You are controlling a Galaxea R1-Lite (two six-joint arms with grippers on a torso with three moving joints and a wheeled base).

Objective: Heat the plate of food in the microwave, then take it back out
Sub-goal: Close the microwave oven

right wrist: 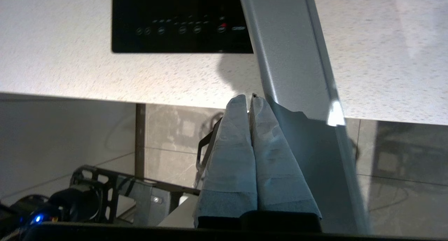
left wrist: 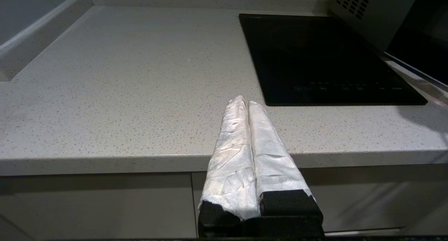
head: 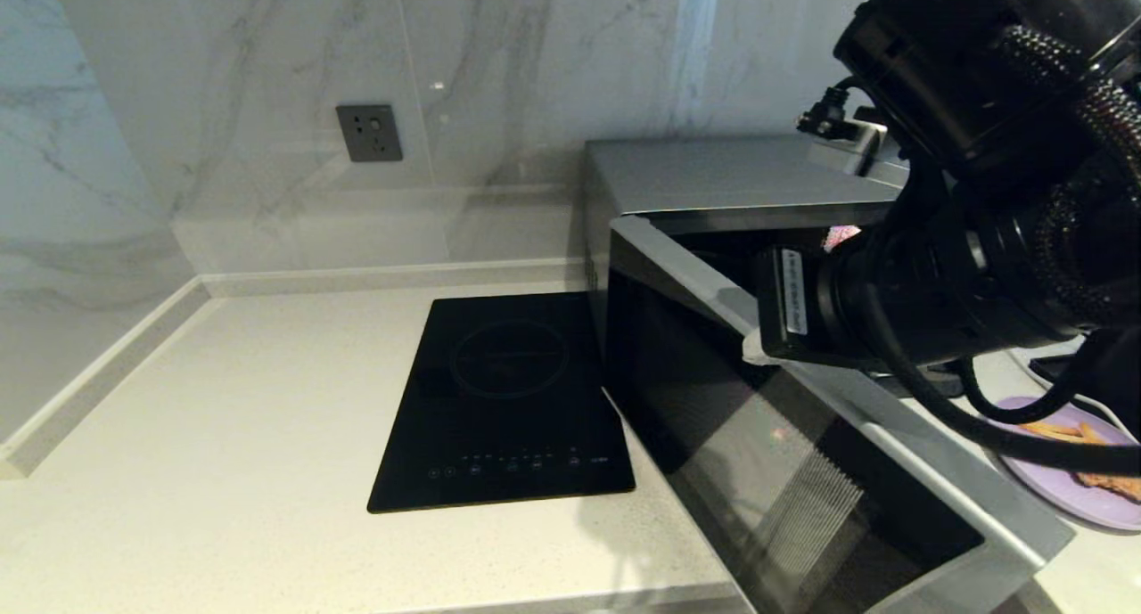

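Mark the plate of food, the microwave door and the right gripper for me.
plate of food (head: 1061, 494), head view, bare lilac rim.
microwave door (head: 713, 391), head view, dark glass.
right gripper (right wrist: 249, 98), right wrist view, between the fingertips.

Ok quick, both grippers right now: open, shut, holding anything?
Left gripper: shut, empty, parked at the counter edge.
Right gripper: shut, holding nothing, against the open microwave door.

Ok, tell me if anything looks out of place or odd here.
Nothing spilled or damaged. The microwave door stands wide open, jutting past the counter edge, while the plate of food sits outside on the counter. The shut right gripper is beside the door's edge.
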